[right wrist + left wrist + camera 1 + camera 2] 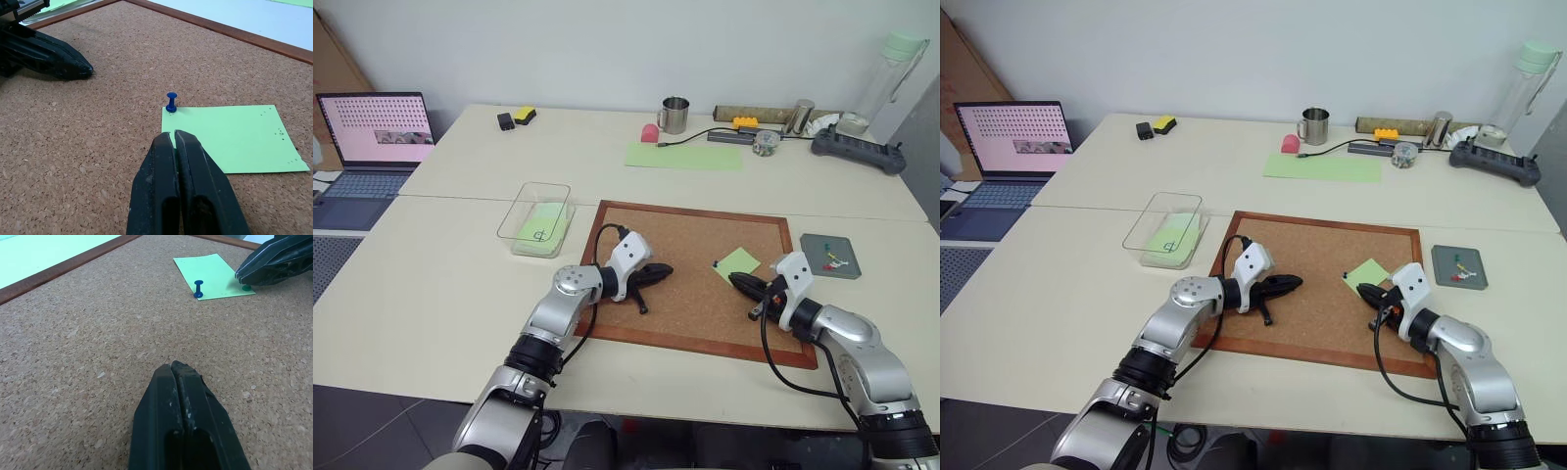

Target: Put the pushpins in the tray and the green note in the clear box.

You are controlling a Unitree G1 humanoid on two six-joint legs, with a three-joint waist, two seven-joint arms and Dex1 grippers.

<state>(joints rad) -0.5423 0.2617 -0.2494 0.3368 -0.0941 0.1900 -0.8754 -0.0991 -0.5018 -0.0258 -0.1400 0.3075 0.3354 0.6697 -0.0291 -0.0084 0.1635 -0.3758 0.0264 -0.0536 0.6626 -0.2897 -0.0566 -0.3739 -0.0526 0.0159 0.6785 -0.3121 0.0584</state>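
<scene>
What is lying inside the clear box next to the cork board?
Inside the clear box lies a light-green note with a black scribble, flat on the bottom. Nothing else shows in it. Whatever is beneath that note is covered.

Rough, grainy cork board (690,274) in smooth wooden frame; matt, probably paper green note (230,138).

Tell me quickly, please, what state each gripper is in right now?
Left gripper: closed, holding nothing, resting on the cork board.
Right gripper: closed at the green note's edge, pinching a green pushpin.
</scene>
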